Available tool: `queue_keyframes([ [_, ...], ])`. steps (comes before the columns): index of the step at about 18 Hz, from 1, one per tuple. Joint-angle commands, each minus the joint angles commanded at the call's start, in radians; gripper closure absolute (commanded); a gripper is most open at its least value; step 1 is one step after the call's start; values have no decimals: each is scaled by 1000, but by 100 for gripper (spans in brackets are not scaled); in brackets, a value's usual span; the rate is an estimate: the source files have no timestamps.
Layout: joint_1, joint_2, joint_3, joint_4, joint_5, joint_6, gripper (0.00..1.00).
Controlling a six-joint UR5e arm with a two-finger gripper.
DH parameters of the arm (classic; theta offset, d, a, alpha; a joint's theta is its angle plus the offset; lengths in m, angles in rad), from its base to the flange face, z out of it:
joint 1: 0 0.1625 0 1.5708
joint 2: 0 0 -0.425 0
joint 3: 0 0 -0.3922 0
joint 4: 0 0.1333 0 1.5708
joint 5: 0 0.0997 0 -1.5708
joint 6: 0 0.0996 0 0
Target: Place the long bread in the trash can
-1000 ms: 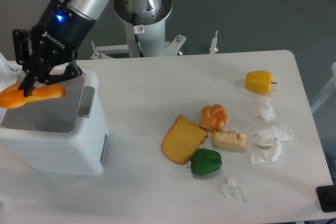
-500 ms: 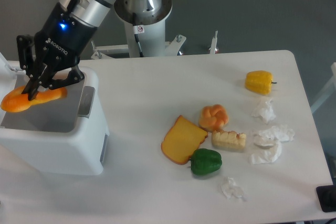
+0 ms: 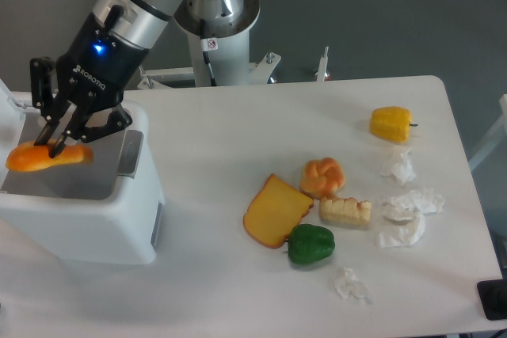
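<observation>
Between the pads of the hand (image 3: 57, 146) the long bread (image 3: 46, 157) is being released, now carried lower & further over the trash can (image 3: 119, 219) opening vs. 1 s ago; release is judged under way.

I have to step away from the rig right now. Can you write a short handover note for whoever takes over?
End effector: opening on the long bread, releasing it over the open trash can.
Done: bread picked up and carried to the bin.
Left: finish releasing the bread into the opening, then withdraw the arm.
The toast slice, knotted bun and green pepper are on the table, not part of the job.
</observation>
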Motion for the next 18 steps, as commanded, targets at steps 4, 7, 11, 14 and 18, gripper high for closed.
queue_keyframes([
  [4, -2, 0, -2, 0, 0, 0, 73],
  [7, -2, 0, 0, 0, 0, 0, 60],
  [11, 0, -5, 3, 0, 0, 0, 39],
  [14, 9, -6, 5, -2, 2, 0, 9],
  [18, 21, -6, 8, -3, 3, -3, 0],
])
